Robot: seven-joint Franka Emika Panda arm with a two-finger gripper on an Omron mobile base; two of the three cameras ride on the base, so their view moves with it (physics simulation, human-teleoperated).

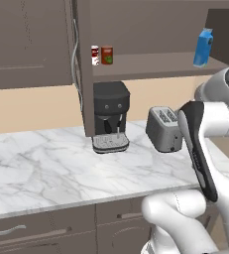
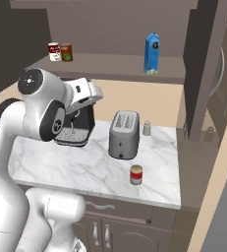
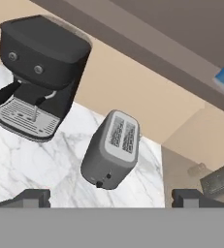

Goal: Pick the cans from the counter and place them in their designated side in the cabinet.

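Note:
A dark red-brown can with a green patch (image 1: pixel 106 55) (image 2: pixel 66 52) stands at the left end of the cabinet shelf (image 1: pixel 150 65) (image 2: pixel 110 64), beside a slim white can with red marks (image 1: pixel 94 55) (image 2: pixel 54 51). The red-over-pale can (image 2: pixel 136 174) stands on the marble counter (image 1: pixel 61 168) (image 2: pixel 85 167) near its front edge, in front of the toaster. My gripper (image 3: pixel 111 201) hangs open above the counter with nothing between its fingertips (image 3: pixel 31 197). It looks down at the toaster and coffee machine.
A black coffee machine (image 1: pixel 111 116) (image 3: pixel 40 72) stands at the back of the counter, with a silver toaster (image 1: pixel 164 129) (image 2: pixel 124 134) (image 3: pixel 111 149) to its right. A small shaker (image 2: pixel 147 128) stands behind the toaster. A blue carton (image 1: pixel 203 47) (image 2: pixel 152 52) occupies the shelf's right end.

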